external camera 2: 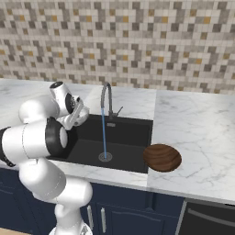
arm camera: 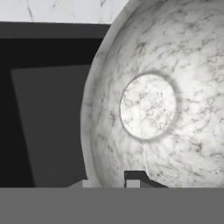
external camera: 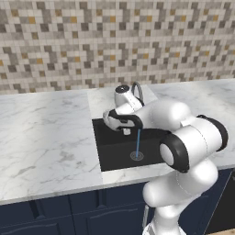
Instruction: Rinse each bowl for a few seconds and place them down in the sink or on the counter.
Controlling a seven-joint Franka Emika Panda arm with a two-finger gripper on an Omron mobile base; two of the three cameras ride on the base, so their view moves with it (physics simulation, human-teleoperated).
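Note:
The pale grey-white speckled bowl (arm camera: 148, 105) looms close in the hand view, its inside facing the camera, above the black sink (arm camera: 48, 122). My gripper (arm camera: 109, 181) is shut on its rim, one fingertip (arm camera: 135, 177) inside the bowl and the other outside. In the base views the hand (external camera: 121, 121) hangs over the left part of the sink (external camera: 110, 156). My arm hides only part of the pale bowl there. The dark brown bowl (external camera 2: 162, 157) rests on the counter (external camera 2: 197, 128) at the sink's right front corner.
Water runs in a thin blue stream (external camera: 137, 143) from the gooseneck faucet (external camera 2: 106, 98) down to the drain (external camera 2: 105, 157), to the right of my hand. A mosaic tiled wall (external camera: 92, 41) stands behind. White marble counter (external camera: 46, 137) spreads to the left.

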